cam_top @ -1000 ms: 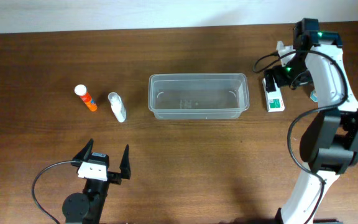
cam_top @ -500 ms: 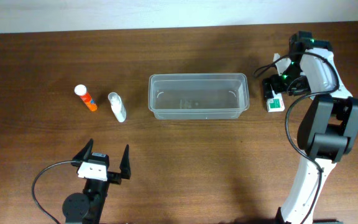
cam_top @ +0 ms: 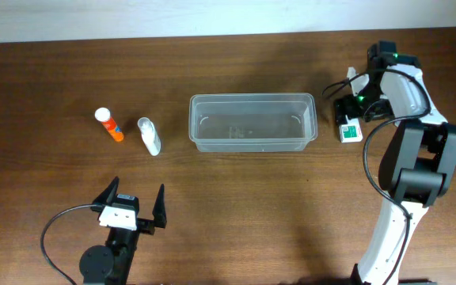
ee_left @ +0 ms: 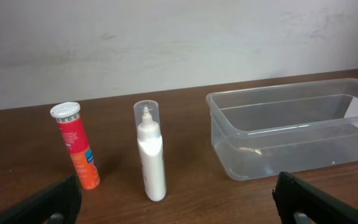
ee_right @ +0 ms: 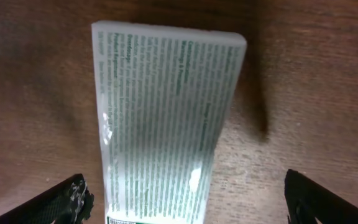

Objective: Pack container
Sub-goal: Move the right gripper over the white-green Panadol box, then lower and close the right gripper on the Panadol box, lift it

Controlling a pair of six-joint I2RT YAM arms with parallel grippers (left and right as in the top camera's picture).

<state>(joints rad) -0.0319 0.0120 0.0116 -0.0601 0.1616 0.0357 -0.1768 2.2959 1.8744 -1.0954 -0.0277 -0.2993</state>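
Container [cam_top: 252, 123] lies empty, so at its 3 o'clock the right end effector [ee_right: 188, 196], jaws apart, straddles the box [ee_right: 166, 118] to grasp it.

"What colours did you get on your feed?"

"I saw a dark brown, wood-grained bench [cam_top: 54, 79], a clear, colourless container [cam_top: 252, 147], a white-capped orange tube [cam_top: 111, 128], a white bottle [cam_top: 150, 139], and a white box [ee_right: 166, 124] with lines of green print."

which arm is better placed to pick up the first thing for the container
Right. Its open end effector hangs directly over the white box beside the container, fingers straddling it. The left end effector sits back from the orange tube and white bottle.
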